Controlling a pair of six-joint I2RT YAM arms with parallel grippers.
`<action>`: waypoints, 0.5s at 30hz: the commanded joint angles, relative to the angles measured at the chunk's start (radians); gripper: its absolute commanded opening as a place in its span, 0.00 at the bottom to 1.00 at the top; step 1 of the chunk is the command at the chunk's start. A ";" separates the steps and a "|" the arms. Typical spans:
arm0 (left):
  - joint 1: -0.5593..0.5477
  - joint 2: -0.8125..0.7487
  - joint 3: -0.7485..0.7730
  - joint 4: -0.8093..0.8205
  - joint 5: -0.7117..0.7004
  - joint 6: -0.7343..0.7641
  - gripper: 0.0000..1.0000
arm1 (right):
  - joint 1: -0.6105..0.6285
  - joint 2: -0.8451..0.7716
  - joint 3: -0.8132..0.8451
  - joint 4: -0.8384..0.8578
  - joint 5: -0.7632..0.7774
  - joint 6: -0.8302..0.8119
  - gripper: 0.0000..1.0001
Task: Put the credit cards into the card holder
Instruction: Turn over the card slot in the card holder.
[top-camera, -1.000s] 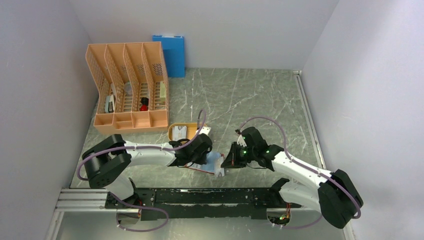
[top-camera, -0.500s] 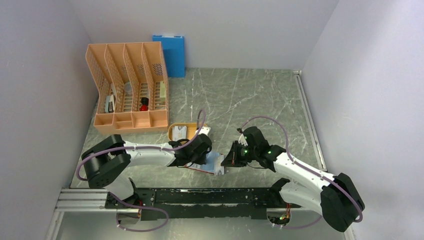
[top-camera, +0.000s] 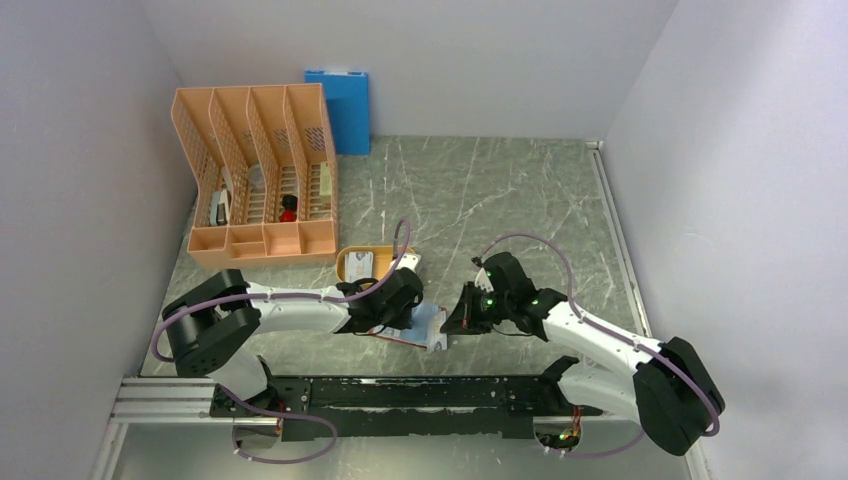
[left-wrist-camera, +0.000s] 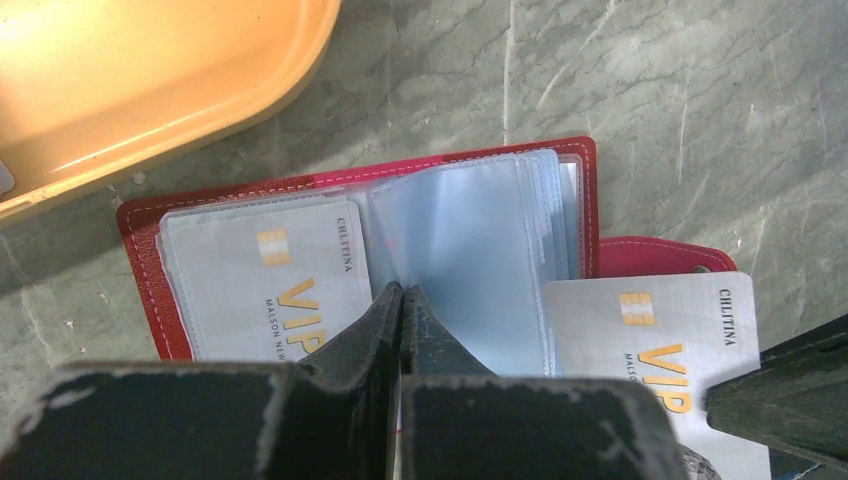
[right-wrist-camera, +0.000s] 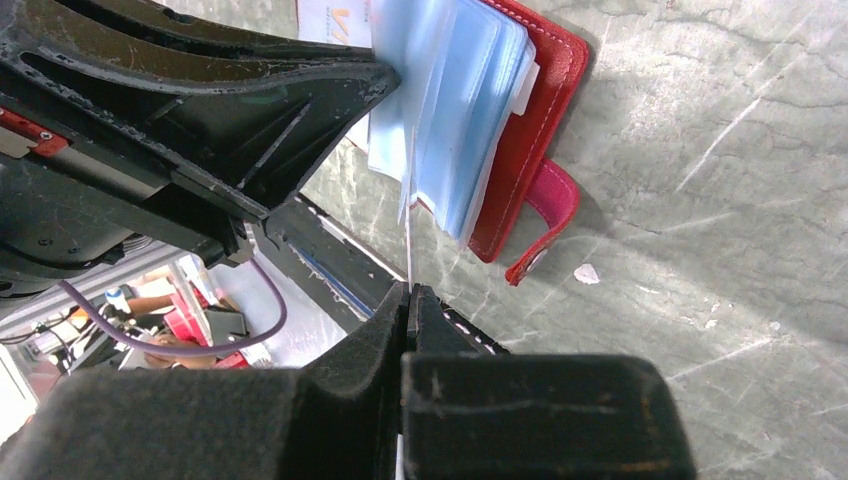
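The card holder (left-wrist-camera: 140, 225) lies open on the table, dark red with pale blue clear pockets (right-wrist-camera: 440, 110). One silver credit card (left-wrist-camera: 260, 280) marked VIP sits in its left pocket. My left gripper (left-wrist-camera: 401, 292) is shut on an upright pocket leaf at the holder's middle. My right gripper (right-wrist-camera: 408, 290) is shut on a second credit card (left-wrist-camera: 650, 330). That card shows edge-on (right-wrist-camera: 408, 240) and reaches to the pockets' right edge. In the top view both grippers meet over the holder (top-camera: 428, 326) near the front edge.
An orange oval tray (left-wrist-camera: 150, 80) lies just behind the holder, with a pale card in it (top-camera: 362, 263). An orange file rack (top-camera: 260, 180) and a blue folder (top-camera: 340, 105) stand at the back left. The holder's red tab (right-wrist-camera: 545, 215) sticks out to the right.
Almost nothing: the right arm has wavered slightly while both grippers stay shut at the holder.
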 joint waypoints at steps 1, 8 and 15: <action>-0.002 -0.008 -0.016 -0.015 -0.031 -0.004 0.05 | -0.007 0.019 -0.010 0.035 -0.025 0.008 0.00; -0.002 -0.009 -0.018 -0.017 -0.035 -0.007 0.05 | -0.007 0.003 -0.015 0.032 -0.016 0.016 0.00; -0.002 -0.009 -0.015 -0.018 -0.037 -0.007 0.05 | -0.013 -0.002 -0.018 0.028 -0.023 0.022 0.00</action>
